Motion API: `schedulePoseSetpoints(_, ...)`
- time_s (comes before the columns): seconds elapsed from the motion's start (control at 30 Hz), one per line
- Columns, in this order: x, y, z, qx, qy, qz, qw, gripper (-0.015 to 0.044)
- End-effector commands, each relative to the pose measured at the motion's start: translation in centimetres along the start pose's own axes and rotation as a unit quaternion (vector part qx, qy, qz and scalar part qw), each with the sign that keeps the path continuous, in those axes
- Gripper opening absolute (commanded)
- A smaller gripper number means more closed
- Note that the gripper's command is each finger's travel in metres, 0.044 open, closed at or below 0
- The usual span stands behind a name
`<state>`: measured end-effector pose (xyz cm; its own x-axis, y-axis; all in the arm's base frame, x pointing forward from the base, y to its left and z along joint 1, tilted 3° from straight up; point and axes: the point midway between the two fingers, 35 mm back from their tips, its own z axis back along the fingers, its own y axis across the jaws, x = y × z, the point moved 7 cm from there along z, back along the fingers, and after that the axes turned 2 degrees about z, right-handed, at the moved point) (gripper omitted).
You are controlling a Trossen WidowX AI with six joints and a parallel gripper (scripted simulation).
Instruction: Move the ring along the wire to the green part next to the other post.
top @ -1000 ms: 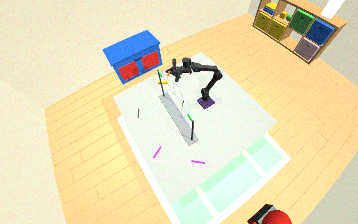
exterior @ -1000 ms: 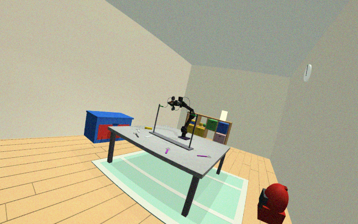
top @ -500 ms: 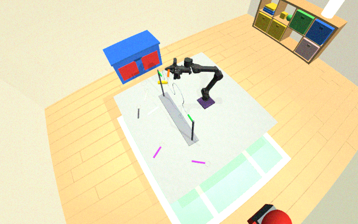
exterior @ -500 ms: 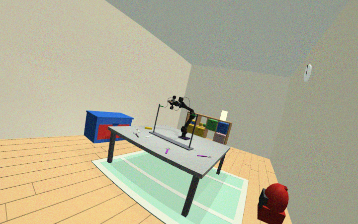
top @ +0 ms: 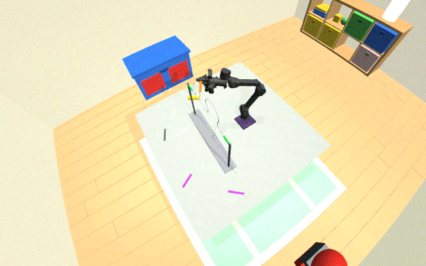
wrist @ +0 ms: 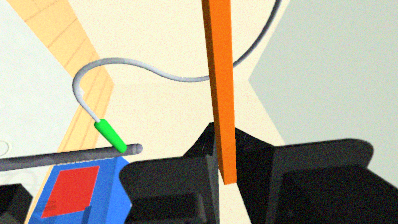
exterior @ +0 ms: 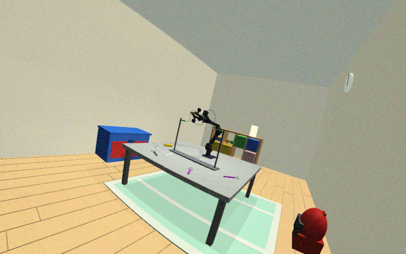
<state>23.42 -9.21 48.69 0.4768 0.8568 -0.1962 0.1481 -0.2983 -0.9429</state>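
My gripper (top: 199,79) (exterior: 193,113) (wrist: 216,126) is shut on the orange handle (top: 200,87) (wrist: 220,75), which runs up out of the wrist view. The ring is outside the wrist view and too faint to place in the top and exterior views. The grey wire (top: 218,115) (wrist: 120,61) passes behind the handle in the wrist view; their gap cannot be judged. The far green part (top: 190,87) (exterior: 182,120) (wrist: 110,135) meets the far post (top: 191,99) (exterior: 177,134) (wrist: 50,159), close to my gripper. The other green part (top: 226,139) (exterior: 219,130) is by the near post (top: 229,155).
A grey base strip (top: 207,135) joins the posts. A yellow handle (top: 193,97) (exterior: 167,145) lies below the gripper's area. Magenta (top: 187,181) (exterior: 189,170), dark grey (top: 164,134) and white (top: 182,131) handles lie on the table. A blue cabinet (top: 156,56) (exterior: 103,141) stands beyond.
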Motion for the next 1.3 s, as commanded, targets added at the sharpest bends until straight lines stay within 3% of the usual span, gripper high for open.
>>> schedulePoseSetpoints(0.0,-0.1,0.1,0.0,-0.017,-0.004,0.036,0.999,-0.0150)
schedulePoseSetpoints(0.77,-0.4,0.5,-0.2,-0.061,-0.011,0.111,0.992,-0.0150)
schedulePoseSetpoints(1.27,-0.7,2.9,-0.1,-0.025,-0.003,0.050,0.998,-0.0150)
